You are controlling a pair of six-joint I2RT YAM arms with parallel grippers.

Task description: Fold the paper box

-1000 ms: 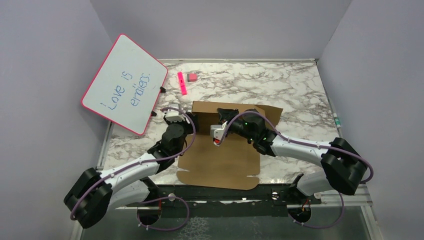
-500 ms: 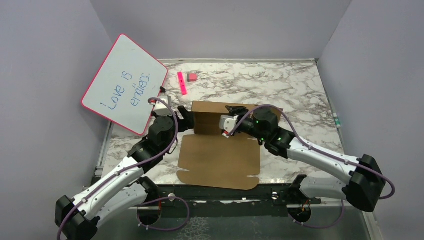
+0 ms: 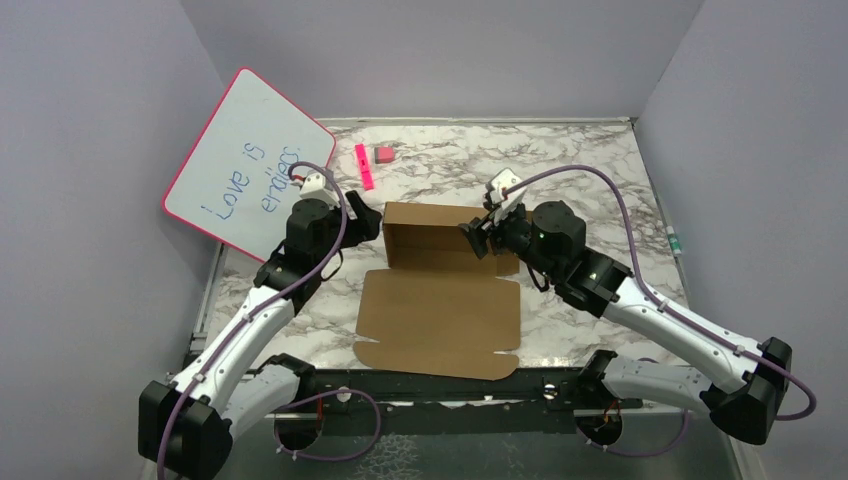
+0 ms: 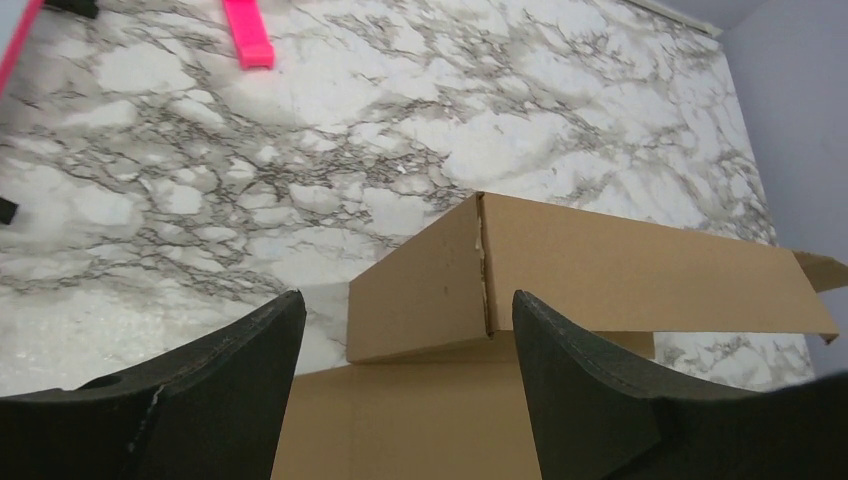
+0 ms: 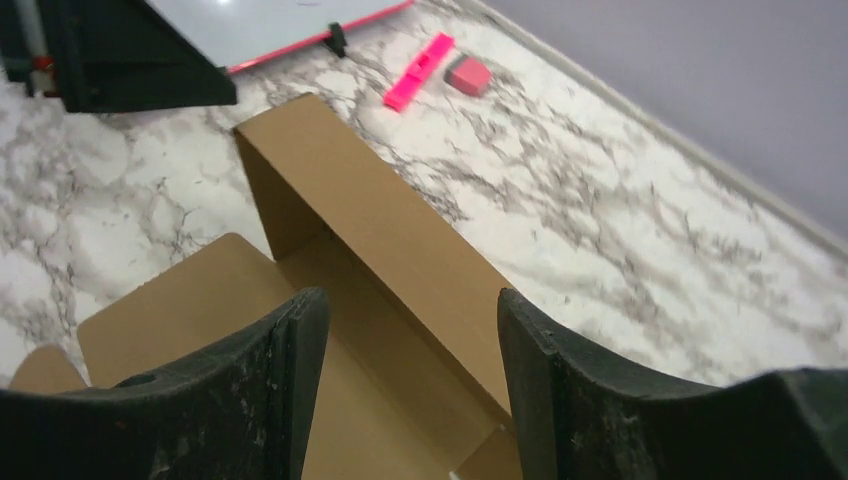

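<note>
The paper box (image 3: 440, 318) is brown cardboard lying mid-table, its big front panel flat and its far wall (image 3: 436, 228) folded upright, with a short left end flap turned in. My left gripper (image 3: 366, 222) hovers just left of that wall's left corner, open and empty; in the left wrist view the corner of the paper box (image 4: 478, 270) shows between the spread fingers of that gripper (image 4: 405, 312). My right gripper (image 3: 478, 238) hangs over the wall's right end, open, touching nothing. The right wrist view looks down past that gripper (image 5: 410, 305) into the paper box (image 5: 395, 235).
A pink-framed whiteboard (image 3: 250, 165) leans at the back left. A pink marker (image 3: 364, 166) and a small pink eraser (image 3: 384, 154) lie behind the box. Grey walls close in on three sides. A metal rail (image 3: 460, 385) runs along the near edge.
The right gripper has opened, let go of the far wall and drawn back to the right. The left gripper rose and moved back left. The far wall now stands upright.
</note>
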